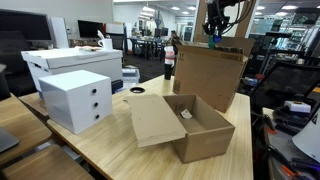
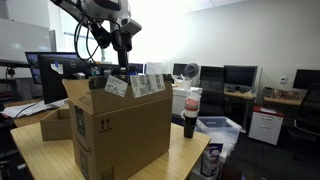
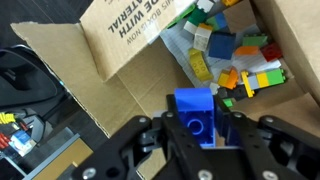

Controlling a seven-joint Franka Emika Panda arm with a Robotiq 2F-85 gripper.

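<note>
**Blue brick in my claw, above the tall box**

My claw (image 3: 198, 138) is drawn in narrow on a blue brick (image 3: 195, 108), with a finger pressed to each side face. I hang over the open top of the tall cardboard box (image 2: 120, 130), which stands on the tabletop (image 1: 110, 150). In the wrist view a heap of coloured bricks (image 3: 235, 55) lies on the box floor, below me and off to one side. A printed flap (image 3: 120, 35) leans out beside the opening.

As I judge it, doing this well means an even squeeze, so the brick cannot twist between my fingers. It also means a line that stays inside the ring of flaps and nearer the middle of the opening than the printed one. My own fingers hide the contact, so I can only guess how deep the brick sits.

The small open box (image 1: 195, 125) and the white drawer unit (image 1: 78, 100) stand well apart from me.
</note>
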